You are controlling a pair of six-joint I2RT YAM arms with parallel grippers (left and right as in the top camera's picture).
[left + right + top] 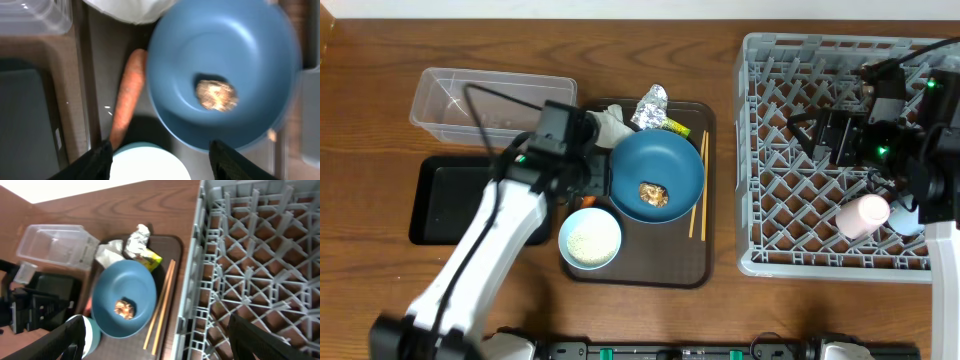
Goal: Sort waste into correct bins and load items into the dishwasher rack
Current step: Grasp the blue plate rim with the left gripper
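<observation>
Left wrist: orange carrot [127, 95] lies lengthwise on the brown serving tray [100, 75], just beside the blue bowl [225, 55]; can't tell if they touch. Its lower end points at the rice bowl [150, 165]. Brown food lump [216, 95] sits inside the blue bowl.

Left gripper [161, 150] is spread wide with nothing in it. It hangs over the rice bowl's rim, offset right of the carrot.

My read: waste-sorting step, with the blue bowl's left rim the likely pick. The next move calls for a shift so the jaws straddle the blue bowl's left rim, then a descent.

Clear tub [450, 100] and black tray [445, 205] sit just left of the serving tray.

Right gripper [156, 322] is wide open and empty, above the dishwasher rack [250, 255]. Pink cup [863, 215] lies in that rack.
</observation>
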